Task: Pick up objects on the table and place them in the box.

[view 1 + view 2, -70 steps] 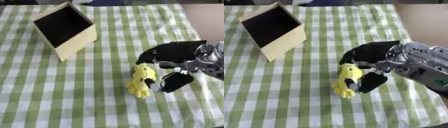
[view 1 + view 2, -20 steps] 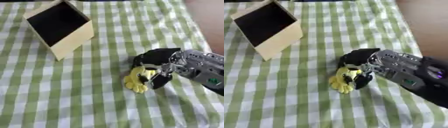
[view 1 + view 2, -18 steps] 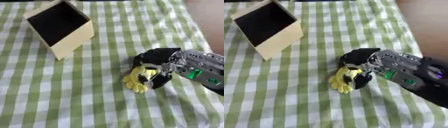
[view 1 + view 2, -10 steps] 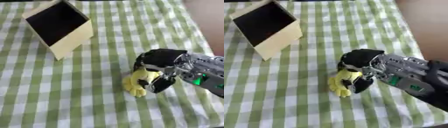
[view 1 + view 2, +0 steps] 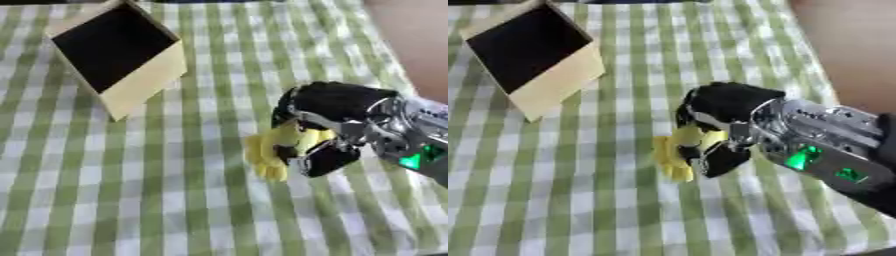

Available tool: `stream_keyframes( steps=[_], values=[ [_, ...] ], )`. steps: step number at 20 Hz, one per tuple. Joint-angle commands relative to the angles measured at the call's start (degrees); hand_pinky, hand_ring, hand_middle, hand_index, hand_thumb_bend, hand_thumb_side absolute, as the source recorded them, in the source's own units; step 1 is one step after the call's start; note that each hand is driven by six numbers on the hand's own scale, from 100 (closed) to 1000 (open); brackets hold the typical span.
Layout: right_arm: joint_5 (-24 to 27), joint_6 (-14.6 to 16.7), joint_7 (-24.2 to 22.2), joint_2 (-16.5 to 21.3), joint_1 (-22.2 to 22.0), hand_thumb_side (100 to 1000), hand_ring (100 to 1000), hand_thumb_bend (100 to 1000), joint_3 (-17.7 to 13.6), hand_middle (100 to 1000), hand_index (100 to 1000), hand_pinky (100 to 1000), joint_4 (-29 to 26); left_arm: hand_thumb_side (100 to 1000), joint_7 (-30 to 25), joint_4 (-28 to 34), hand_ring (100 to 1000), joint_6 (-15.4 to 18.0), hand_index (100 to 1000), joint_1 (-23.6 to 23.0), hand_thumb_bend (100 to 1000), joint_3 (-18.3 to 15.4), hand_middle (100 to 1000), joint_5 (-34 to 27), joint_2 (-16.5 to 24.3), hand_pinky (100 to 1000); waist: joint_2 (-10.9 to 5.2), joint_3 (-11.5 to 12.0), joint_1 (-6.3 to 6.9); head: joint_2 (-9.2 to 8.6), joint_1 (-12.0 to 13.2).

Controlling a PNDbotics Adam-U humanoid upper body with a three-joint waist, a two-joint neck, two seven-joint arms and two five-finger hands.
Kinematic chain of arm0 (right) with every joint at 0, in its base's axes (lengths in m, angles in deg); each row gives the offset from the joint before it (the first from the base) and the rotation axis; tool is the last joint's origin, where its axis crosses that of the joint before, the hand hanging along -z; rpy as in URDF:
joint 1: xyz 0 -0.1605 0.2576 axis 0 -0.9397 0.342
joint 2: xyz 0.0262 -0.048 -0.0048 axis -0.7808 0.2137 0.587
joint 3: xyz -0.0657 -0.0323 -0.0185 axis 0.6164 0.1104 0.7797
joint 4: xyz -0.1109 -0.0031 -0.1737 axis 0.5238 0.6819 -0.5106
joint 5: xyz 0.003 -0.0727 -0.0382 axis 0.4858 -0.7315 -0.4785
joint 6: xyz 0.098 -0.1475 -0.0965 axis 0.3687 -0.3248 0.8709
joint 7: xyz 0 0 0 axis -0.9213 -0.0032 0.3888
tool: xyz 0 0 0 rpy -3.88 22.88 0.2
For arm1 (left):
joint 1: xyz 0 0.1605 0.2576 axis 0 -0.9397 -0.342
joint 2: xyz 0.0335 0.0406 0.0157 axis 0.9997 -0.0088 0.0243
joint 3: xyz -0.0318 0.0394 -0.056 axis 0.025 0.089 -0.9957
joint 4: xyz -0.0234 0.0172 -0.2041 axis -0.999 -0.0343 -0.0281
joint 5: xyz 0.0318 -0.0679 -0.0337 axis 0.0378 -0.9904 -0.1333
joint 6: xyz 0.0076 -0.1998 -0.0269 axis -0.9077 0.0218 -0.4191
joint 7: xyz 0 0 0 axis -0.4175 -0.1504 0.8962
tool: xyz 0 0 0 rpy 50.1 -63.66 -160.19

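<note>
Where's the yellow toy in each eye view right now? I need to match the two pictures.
Left eye view: the yellow toy sits right of centre, in the right hand.
Right eye view: it sits at centre, just left of that hand.
Shared landmark: the box, open and black inside, at upper left on the green checked cloth.

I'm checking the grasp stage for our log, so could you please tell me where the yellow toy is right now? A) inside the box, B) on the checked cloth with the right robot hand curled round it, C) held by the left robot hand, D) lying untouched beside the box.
B: the right robot hand has its fingers and thumb curled round the yellow toy, which lies on the checked cloth well away from the box.
</note>
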Motion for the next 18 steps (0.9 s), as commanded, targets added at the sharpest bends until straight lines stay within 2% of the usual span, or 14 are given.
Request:
stream_keyframes(
  steps=[1,5,11,12,13,18],
  values=[
    [0.89,-0.21,1.62,1.81,1.28,215,721,100,-3.45,368,489,825,-0.93,813,-0.19,1.11,531,0.02,829,0.5,100,-0.47,608,0.2,0.69,460,-1.36,-0.05,-0.07,-0.56,0.26],
    [-0.13,-0.59,0.56,0.02,5.26,211,720,100,-5.5,362,481,821,-0.93,812,-0.26,1.11,531,-0.01,829,0.52,100,-0.39,609,0.33,0.67,461,-1.57,-0.06,-0.18,-0.64,0.32],
    [-3.48,-5.54,-5.77,-4.07,12.64,208,719,100,-6.32,361,472,817,-0.93,811,-0.37,1.11,530,-0.17,829,0.52,100,-0.36,608,0.34,0.73,460,-1.67,0.33,-0.07,-1.34,0.23],
    [-4.48,-6.09,-6.89,-4.92,13.9,282,720,100,-6.49,362,470,816,-0.93,811,-0.39,1.11,530,-0.18,829,0.55,100,-0.36,608,0.33,0.75,460,-1.66,0.38,-0.02,-1.46,0.2],
    [-5.51,-6.45,-7.97,-5.79,15.17,207,721,100,-6.67,364,470,816,-0.93,811,-0.39,1.11,530,-0.2,829,0.58,100,-0.37,608,0.33,0.77,460,-1.64,0.42,0.03,-1.6,0.17],
    [-11.06,-8.28,-13.79,-10.16,20.64,205,723,100,-7.51,366,468,815,-0.84,812,-0.54,1.11,530,-0.27,829,0.74,100,-0.25,608,0.28,0.78,460,-1.55,0.57,0.1,-2.06,0.04]
  ],
)
